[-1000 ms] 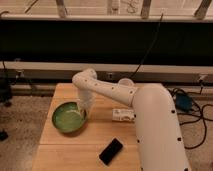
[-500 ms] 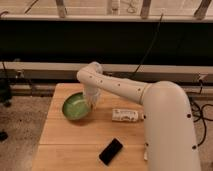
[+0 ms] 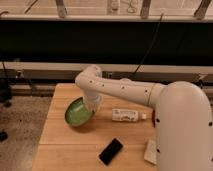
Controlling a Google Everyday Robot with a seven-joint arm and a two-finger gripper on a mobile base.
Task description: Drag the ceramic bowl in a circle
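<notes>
The ceramic bowl [image 3: 77, 112] is a glossy green round bowl with a lighter green inside. It is held over the left middle of the wooden table [image 3: 60, 150] and looks tilted, its right rim raised. My white arm reaches in from the right and bends down over the bowl's right rim. The gripper [image 3: 91, 106] is at that rim, touching the bowl.
A white bottle-like object [image 3: 127, 115] lies on its side right of the bowl. A black phone [image 3: 111, 151] lies near the front edge. A pale flat object [image 3: 150, 151] sits by my arm's base. A dark wall with rails runs behind the table.
The bowl has moved with the gripper away from the front and a little to the right across the earlier frames, and now it looks tipped up on its right side.
</notes>
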